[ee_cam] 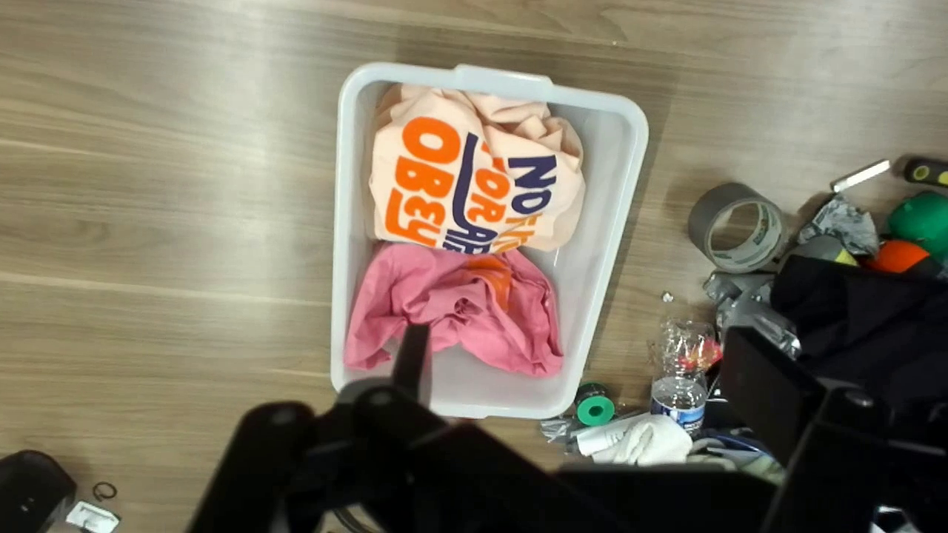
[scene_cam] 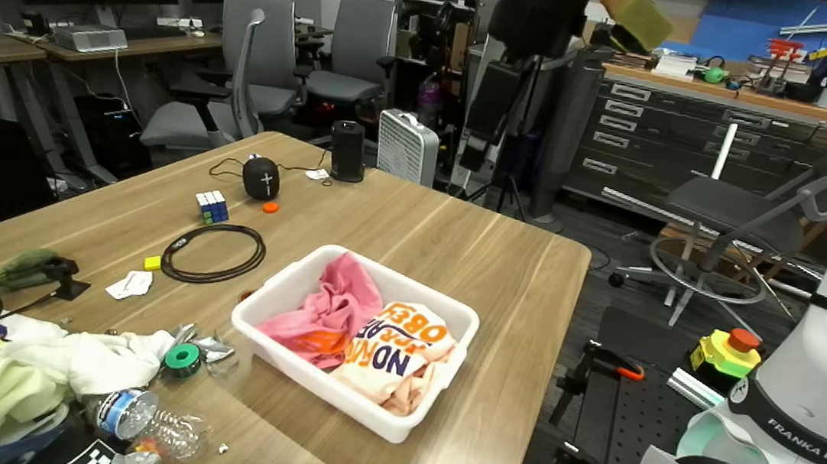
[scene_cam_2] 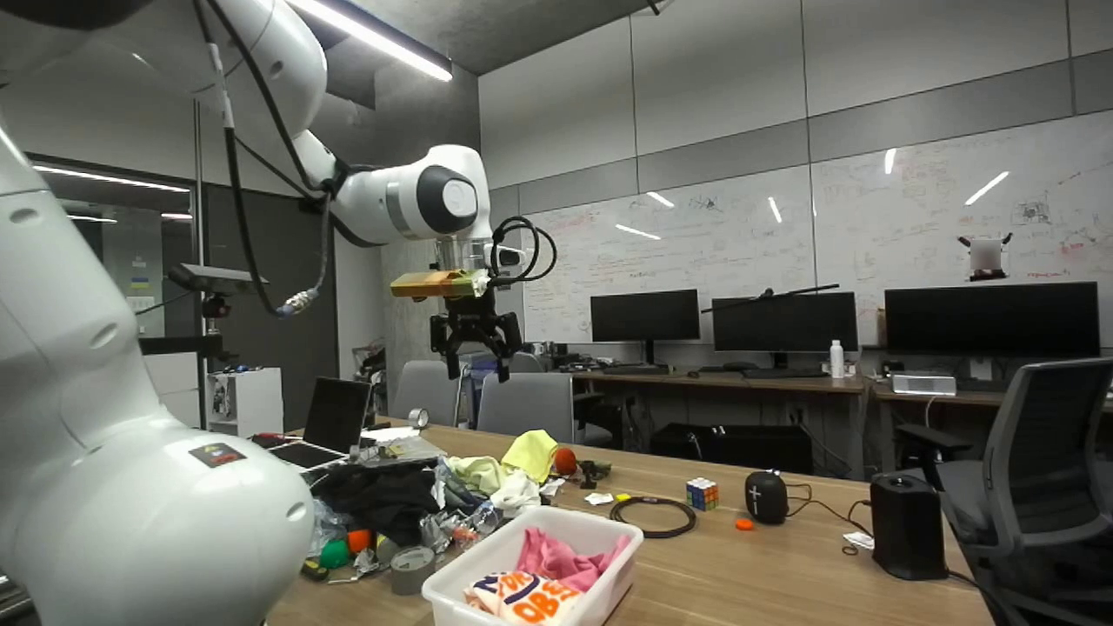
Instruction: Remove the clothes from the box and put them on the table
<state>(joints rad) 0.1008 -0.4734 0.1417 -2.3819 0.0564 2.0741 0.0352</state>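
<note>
A white plastic box [scene_cam: 331, 390] stands on the wooden table [scene_cam: 509, 273] and shows in both exterior views [scene_cam_2: 619, 581] and in the wrist view [ee_cam: 492, 391]. In it lie a crumpled pink cloth [ee_cam: 444, 289] and a cream cloth [ee_cam: 474, 178] with orange and navy lettering, side by side and touching. Both cloths also show in the exterior views, pink [scene_cam: 333, 304] and cream [scene_cam: 397, 349]. My gripper [scene_cam_2: 478, 376] is open and empty, pointing down, high above the table. In the wrist view its fingers [ee_cam: 581, 340] stand wide apart; one overlaps the box edge near the pink cloth.
Beside the box lie a grey tape roll [ee_cam: 740, 229], a plastic bottle [ee_cam: 678, 377], a green spool [ee_cam: 595, 407] and a heap of clothes [scene_cam: 85, 359]. Elsewhere on the table are a coiled cable [scene_cam: 215, 253], a puzzle cube [scene_cam: 212, 207] and black speakers [scene_cam: 261, 177].
</note>
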